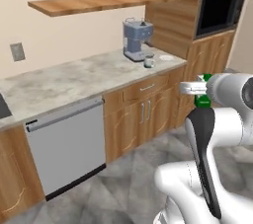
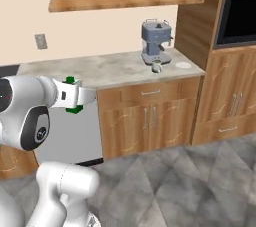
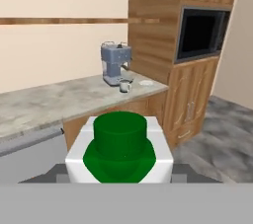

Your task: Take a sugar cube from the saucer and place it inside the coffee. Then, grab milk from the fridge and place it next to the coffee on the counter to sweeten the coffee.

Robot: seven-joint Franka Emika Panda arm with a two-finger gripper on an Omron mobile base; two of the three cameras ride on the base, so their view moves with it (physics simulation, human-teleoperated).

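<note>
While the arm hangs out over the grey floor in front of the cabinets, the gripper (image 2: pixel 75 96) is clenched around the milk (image 3: pixel 119 146), whose green top fills the lower middle of the hand view; in the left base view the carton (image 1: pixel 203 95) shows as a patch of green beside the white wrist, well apart from the counter (image 1: pixel 74 82). The coffee (image 1: pixel 149 61) stands on the far right end of that counter, just in front of the grey-blue espresso machine (image 1: pixel 136 39), and the saucer (image 1: pixel 166 57) lies near it on the side toward the tall wooden cabinet. The mug is too small to tell whether a sugar cube is in it. A wooden wall shelf (image 1: pixel 99 2) runs above the counter, a built-in black oven (image 2: pixel 239 17) sits in the tall cabinet, and a grey dishwasher (image 1: pixel 66 144) is set under the counter's left part.
</note>
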